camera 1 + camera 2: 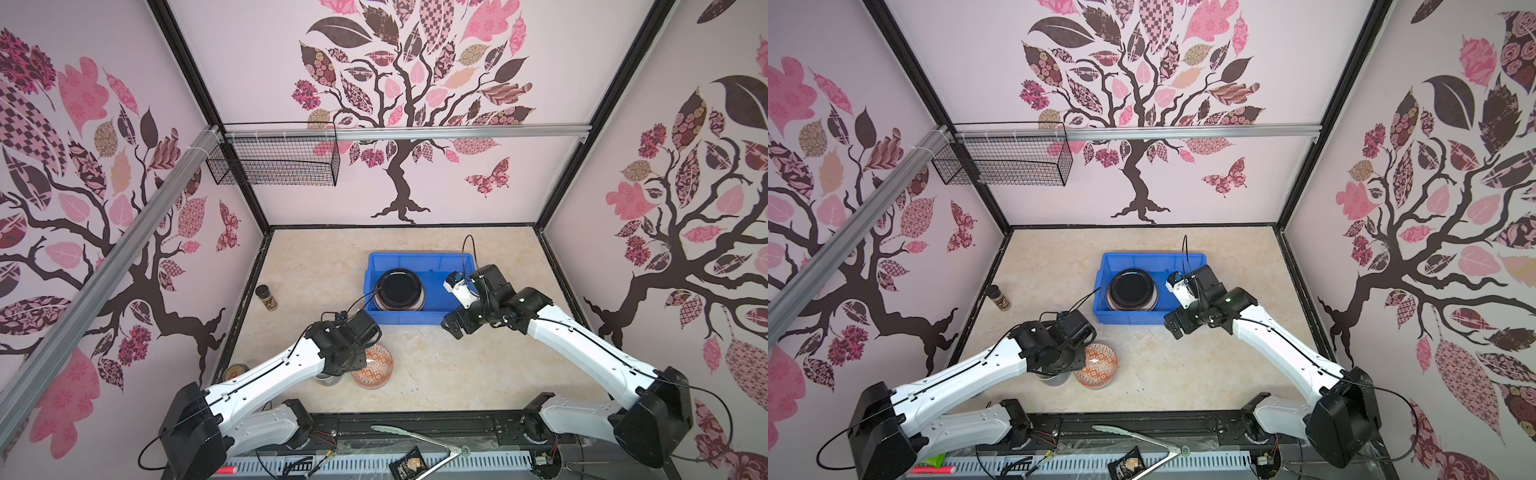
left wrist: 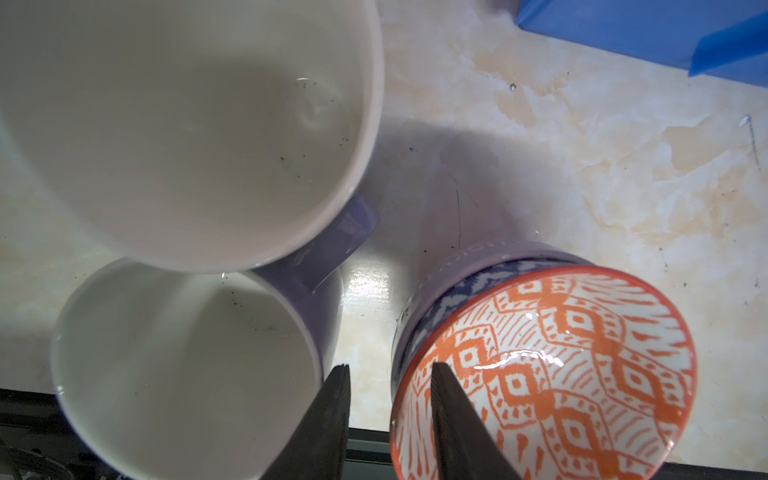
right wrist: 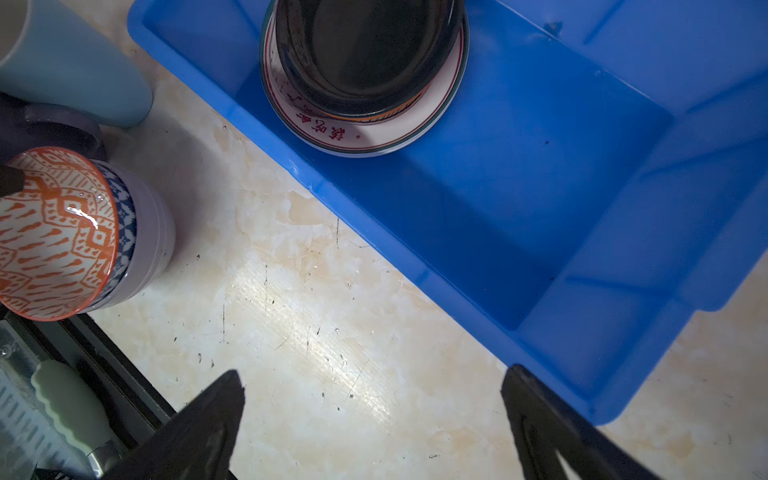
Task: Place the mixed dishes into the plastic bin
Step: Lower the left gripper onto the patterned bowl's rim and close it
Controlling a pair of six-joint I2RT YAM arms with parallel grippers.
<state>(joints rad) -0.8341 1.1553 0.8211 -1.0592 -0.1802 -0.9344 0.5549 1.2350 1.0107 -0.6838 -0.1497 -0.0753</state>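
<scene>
Since the bowl point(image 2: 582, 353) belongs in the bin point(image 1: 411, 318), we straddle its rim with our partly open left gripper point(image 2: 390, 365); the right gripper point(image 3: 376, 372) hangs wide open, empty.

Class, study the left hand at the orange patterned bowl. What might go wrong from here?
1. The orange bowl sits nested on a blue-patterned bowl; a rim lift by the left hand may drag that up or tip the stack.
2. One finger stands close beside a mug and may knock it.
3. A bowl set on the plates in the bin might slide.
</scene>
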